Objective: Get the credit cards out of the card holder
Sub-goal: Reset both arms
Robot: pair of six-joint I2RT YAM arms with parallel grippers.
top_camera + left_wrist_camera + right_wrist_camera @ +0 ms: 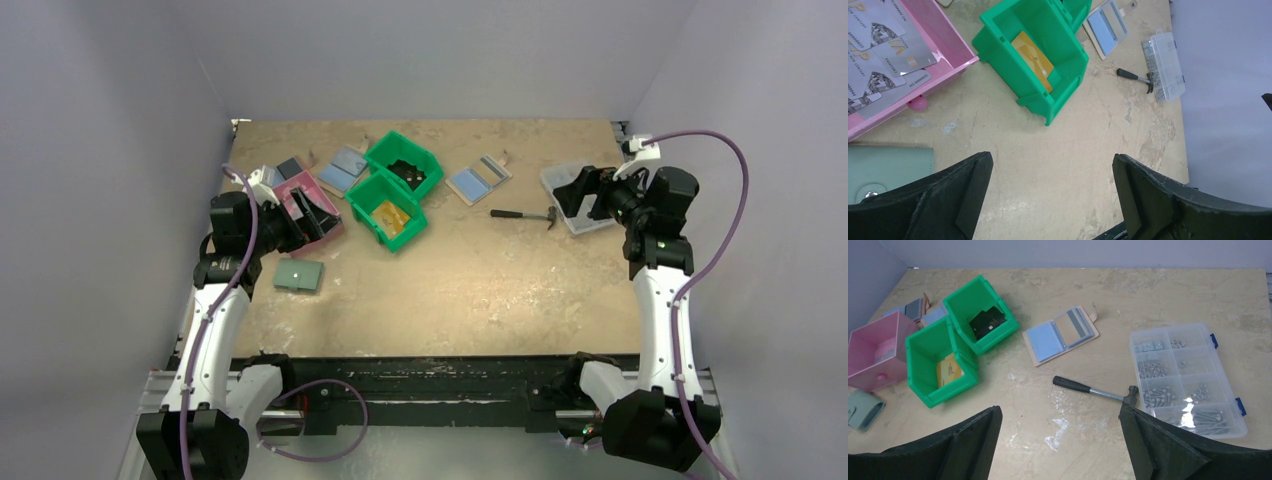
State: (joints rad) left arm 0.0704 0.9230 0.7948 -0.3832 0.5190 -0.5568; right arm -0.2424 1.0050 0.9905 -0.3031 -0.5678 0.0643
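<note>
Lettering on cards (898, 47), left-wrist only

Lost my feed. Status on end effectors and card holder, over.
Left end effector open, empty. Right end effector open, empty. Card holder lies open, not held. Hammer beside it, apart.

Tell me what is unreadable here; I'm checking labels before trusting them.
Open beige folding card holder: right wrist view, too small to tell whether its grey slots are filled.
Dark object in the far green plastic bin: same view, shadowed, unidentifiable.
Sage-green flat wallet: left wrist view, cut off by the frame edge.
</note>
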